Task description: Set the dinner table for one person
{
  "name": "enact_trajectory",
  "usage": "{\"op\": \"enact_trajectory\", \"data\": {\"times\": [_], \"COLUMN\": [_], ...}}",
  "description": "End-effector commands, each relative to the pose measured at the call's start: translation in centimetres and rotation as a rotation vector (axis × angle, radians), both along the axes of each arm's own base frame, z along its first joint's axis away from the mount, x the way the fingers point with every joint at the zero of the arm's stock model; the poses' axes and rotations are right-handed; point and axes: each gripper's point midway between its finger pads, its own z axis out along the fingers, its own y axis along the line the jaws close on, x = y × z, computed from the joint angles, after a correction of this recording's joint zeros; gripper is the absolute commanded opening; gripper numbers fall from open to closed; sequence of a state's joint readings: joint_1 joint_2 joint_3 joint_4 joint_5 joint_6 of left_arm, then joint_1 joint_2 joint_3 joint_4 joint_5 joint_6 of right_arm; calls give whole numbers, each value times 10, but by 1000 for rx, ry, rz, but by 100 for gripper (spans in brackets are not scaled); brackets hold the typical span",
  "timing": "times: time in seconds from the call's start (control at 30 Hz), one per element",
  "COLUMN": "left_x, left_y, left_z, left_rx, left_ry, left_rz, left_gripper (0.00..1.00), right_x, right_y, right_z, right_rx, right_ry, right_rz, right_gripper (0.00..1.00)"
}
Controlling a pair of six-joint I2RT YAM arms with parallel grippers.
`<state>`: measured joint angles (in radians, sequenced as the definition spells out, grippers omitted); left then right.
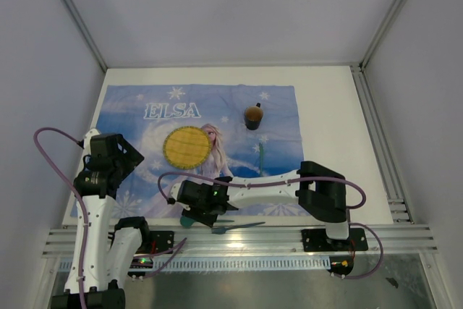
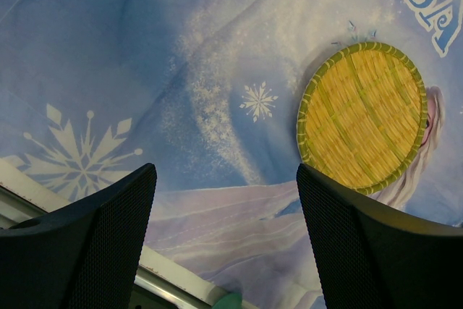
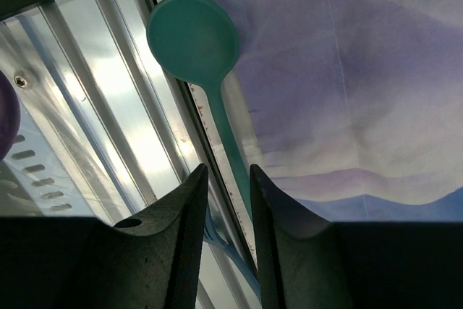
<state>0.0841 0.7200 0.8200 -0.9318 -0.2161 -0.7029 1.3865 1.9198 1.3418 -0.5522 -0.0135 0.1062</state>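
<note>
The white dinner table (image 1: 333,113) carries a blue ELSA cloth (image 1: 145,106) with a round yellow woven plate (image 1: 187,147) and a dark cup (image 1: 253,116) on it. A green spoon (image 3: 193,37) lies along the table's near edge, its handle running down towards my right gripper (image 3: 228,200). That gripper's jaws stand narrowly open just above the handle, with the tines of a blue fork (image 3: 217,240) showing below them. The fork (image 1: 239,226) lies on the front rail. My left gripper (image 2: 226,236) hangs wide open over the cloth (image 2: 181,70), left of the plate (image 2: 362,117), holding nothing.
Silver aluminium rails (image 3: 108,106) run along the near edge under the right gripper. The right arm (image 1: 289,182) stretches leftwards across the cloth's front. A thin green strip (image 1: 262,155) shows on the cloth below the cup. Grey walls enclose the table.
</note>
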Motion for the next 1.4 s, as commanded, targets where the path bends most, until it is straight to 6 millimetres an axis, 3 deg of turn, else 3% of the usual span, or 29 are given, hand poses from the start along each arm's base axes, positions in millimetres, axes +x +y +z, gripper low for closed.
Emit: {"op": "enact_trajectory", "data": {"times": [0.0,0.2,0.5,1.03,1.17,1.37], "left_x": [8,8,8,6,6,5], "left_y": [-1,0,0,1,1,1], "left_z": [10,10,9,10,10,10], "left_rx": [0,4,3,8,8,9], "left_ry": [-42,-41,-35,-31,-30,-30], "left_rz": [-8,-5,-7,-3,-3,-1], "left_gripper": [81,81,81,81,81,81], "right_x": [-7,-10,-8,-8,-5,-5], "right_y": [8,5,15,20,21,26], "right_z": [4,-6,-1,-10,-20,-20], "right_rx": [40,30,48,49,19,28], "right_ry": [21,35,28,26,12,14], "right_rz": [31,38,57,81,104,111], "right_gripper": [34,34,34,33,24,8]}}
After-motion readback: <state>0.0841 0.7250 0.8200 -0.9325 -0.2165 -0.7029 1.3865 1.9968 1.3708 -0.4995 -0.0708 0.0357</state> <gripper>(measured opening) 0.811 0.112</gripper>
